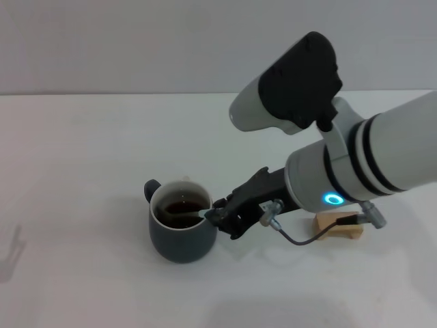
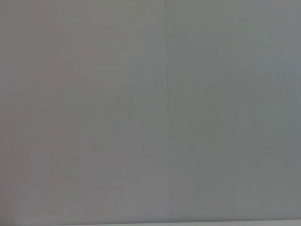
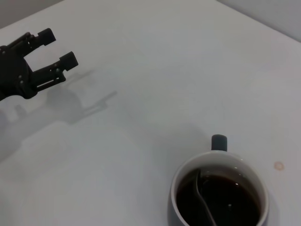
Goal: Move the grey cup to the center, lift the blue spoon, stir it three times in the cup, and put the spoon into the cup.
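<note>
The grey cup (image 1: pixel 181 232) stands on the white table, handle toward the far left, with dark liquid inside. The blue spoon (image 1: pixel 196 216) leans in it, its bowl sunk in the liquid (image 3: pixel 203 200) and its upper end at the cup's right rim. My right gripper (image 1: pixel 214 216) sits at that rim, shut on the spoon's upper end; the handle is partly hidden by the fingers. The left gripper (image 3: pixel 59 47) hovers far off over the table with its fingers open and nothing between them. It is outside the head view.
A small wooden block (image 1: pixel 339 225) lies on the table to the right of the cup, partly behind my right arm and its cable. The left wrist view holds only a plain grey surface.
</note>
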{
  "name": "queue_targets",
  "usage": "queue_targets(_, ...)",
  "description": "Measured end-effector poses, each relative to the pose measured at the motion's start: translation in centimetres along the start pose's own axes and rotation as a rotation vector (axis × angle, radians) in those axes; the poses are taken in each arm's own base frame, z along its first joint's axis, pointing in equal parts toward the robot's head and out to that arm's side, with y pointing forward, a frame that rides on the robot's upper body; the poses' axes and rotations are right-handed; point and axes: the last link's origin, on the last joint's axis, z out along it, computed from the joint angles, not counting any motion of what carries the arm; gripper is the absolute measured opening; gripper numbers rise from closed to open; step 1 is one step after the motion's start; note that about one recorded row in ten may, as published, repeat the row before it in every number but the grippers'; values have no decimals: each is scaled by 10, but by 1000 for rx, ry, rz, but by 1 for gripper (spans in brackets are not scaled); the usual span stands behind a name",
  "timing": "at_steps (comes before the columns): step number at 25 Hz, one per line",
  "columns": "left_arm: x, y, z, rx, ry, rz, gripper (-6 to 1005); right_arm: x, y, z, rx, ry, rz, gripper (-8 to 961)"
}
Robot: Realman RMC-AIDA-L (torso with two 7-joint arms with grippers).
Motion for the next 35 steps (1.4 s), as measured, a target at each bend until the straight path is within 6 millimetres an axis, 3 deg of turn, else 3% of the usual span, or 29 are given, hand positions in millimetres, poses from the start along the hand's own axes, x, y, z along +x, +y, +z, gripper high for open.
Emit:
queue_targets(17, -1, 0, -1, 2, -3, -1, 859, -4, -2, 1, -11, -11, 12, 286)
queue_targets(21, -1, 0, -1, 1, -3, -1, 859, -8, -8, -3, 6, -46, 16, 408)
queue_targets(30, 0, 0, 0, 5, -2, -2, 859, -21, -32, -14, 168, -405, -74, 437)
queue_targets(35, 0, -2, -1, 16, 3, -1, 859, 5, -35, -6, 442, -709, -170, 437)
